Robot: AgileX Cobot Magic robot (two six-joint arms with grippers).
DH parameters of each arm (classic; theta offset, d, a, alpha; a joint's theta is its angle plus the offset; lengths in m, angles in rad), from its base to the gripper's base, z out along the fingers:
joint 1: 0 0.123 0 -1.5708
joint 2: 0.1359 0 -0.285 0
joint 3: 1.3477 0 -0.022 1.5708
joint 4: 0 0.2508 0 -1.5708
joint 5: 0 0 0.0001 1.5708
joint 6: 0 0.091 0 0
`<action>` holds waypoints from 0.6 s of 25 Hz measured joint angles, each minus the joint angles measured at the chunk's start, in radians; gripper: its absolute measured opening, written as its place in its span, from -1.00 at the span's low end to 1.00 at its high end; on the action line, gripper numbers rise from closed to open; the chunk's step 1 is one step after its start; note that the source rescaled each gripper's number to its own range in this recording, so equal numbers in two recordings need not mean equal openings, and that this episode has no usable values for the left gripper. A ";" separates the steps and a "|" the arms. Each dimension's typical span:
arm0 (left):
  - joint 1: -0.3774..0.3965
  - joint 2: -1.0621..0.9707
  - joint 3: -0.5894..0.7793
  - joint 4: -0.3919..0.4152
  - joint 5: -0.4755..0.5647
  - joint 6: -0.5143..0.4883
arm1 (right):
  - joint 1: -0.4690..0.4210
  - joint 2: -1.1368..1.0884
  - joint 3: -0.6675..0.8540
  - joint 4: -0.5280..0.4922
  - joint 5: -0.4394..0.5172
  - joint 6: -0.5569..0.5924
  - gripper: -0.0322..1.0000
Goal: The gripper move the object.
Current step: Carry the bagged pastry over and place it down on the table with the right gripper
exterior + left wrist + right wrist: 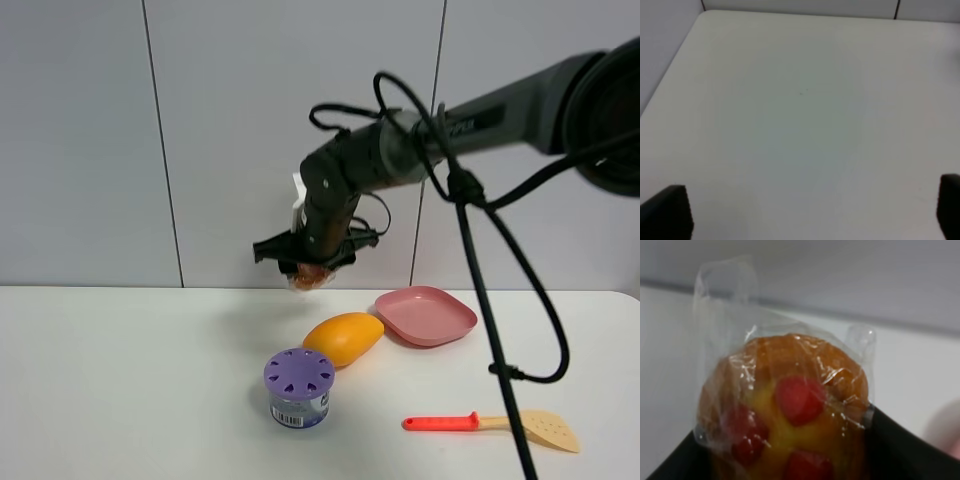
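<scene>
Wrapped muffin (309,277) held aloft in the right jaws.
It hung clear of the surface (120,380), behind the mango (344,338) and purple-lidded can (299,387); the left jaws stood wide, empty. The slick wrapper could slip from that tight pinch, dropping the muffin near the mango.

A robot lab: bare white table (120,400), grey panelled wall (80,140), cabled arm (500,110).
</scene>
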 joint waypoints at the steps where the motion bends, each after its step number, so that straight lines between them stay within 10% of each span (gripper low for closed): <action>1: 0.000 0.000 0.000 0.000 0.000 0.000 | 0.004 -0.032 0.000 0.003 0.020 -0.030 -0.93; 15: 0.000 0.000 0.000 0.000 0.000 0.000 | 0.032 -0.539 0.000 0.156 0.406 -0.293 -0.93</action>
